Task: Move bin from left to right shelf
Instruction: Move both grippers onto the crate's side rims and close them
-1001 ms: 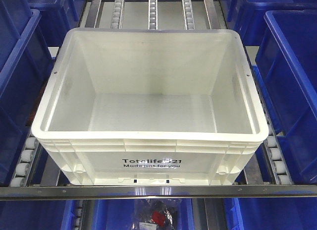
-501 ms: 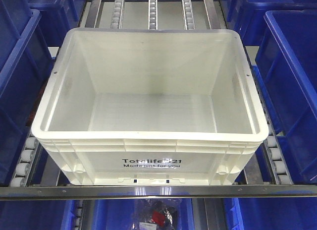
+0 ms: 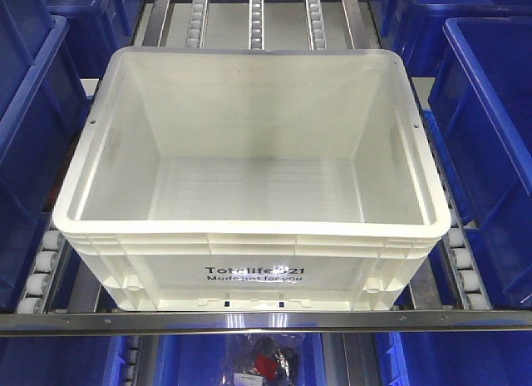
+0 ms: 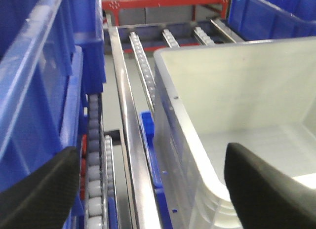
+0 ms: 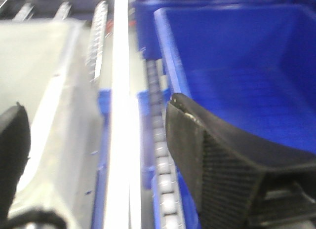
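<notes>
Steel roller lanes run back into the shelf [image 3: 332,20], with blue bins [image 3: 490,111] packed in on both sides. The white bin [image 3: 166,274] sits on the middle lane's rollers [image 3: 37,282], hard up at the shelf's front edge, its base just behind the front rail [image 3: 266,321].

It stands upright and empty, mouth to the ceiling, with the print [image 3: 253,274] facing out over the front edge. Its long axis looks to run side to side, along that rail.

The left hand [image 4: 150,152] is spread wide but still short of the bin, pointing nearly level toward its left wall. The right hand [image 5: 96,108] is about as wide, still short of the right wall, holding nothing.

By my reckoning this is still the approach. Both hands should move in evenly, and each outer finger must slip between wall and side rails [image 4: 129,140] without catching them. They should pinch at matching spots partway along the walls, so the bin lifts level and clears the front rail and the neighbouring bins.
</notes>
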`<state>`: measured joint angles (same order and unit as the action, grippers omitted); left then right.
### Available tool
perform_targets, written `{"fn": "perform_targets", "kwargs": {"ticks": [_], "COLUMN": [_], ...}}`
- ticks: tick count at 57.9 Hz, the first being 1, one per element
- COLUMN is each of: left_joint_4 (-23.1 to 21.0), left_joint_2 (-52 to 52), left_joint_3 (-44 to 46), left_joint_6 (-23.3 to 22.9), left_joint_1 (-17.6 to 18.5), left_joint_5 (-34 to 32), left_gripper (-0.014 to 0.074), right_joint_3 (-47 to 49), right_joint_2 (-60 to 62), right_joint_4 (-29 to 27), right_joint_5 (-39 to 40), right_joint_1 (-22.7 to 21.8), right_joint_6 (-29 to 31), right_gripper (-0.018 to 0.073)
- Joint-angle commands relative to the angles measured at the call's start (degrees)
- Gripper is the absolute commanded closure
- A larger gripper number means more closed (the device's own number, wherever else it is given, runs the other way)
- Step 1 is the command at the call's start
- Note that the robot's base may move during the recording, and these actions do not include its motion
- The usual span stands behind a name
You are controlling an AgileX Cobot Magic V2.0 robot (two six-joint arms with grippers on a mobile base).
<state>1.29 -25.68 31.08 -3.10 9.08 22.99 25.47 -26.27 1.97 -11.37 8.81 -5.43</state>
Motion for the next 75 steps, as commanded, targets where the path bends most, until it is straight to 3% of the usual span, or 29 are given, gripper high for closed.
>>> {"fn": "perform_targets", "kwargs": {"ticks": [1, 14, 41, 66, 75], "left_joint_4": [-0.17, -0.77, -4.5, -4.44, -4.55], "left_joint_2": [-5.17, -22.45, -47.59, -58.06, -59.61], "left_joint_3": [5.68, 18.75, 38.82, 43.36, 43.45], "left_joint_6": [-0.05, -0.18, -0.38, -0.38, -0.38], "left_joint_1": [1.32, 1.92, 1.92, 1.92, 1.92], "left_joint_5": [-0.41, 11.4, 22.15, 24.23, 22.84], "left_gripper": [0.0017, 0.0017, 0.0017, 0.0022, 0.0079], "right_joint_3": [5.59, 19.05, 43.29, 52.74, 54.72], "right_joint_2": [-5.22, -21.06, -47.03, -58.72, -61.3], "right_joint_4": [0.24, -2.85, -4.95, -4.5, -4.56], "right_joint_5": [-0.33, -6.96, -25.19, -33.84, -34.58], "right_joint_1": [2.82, 5.37, 5.06, 4.78, 4.78], "right_joint_6": [0.25, -0.01, -0.08, -0.37, -0.37], "right_gripper": [0.0029, 0.0029, 0.0029, 0.0034, 0.0103]}}
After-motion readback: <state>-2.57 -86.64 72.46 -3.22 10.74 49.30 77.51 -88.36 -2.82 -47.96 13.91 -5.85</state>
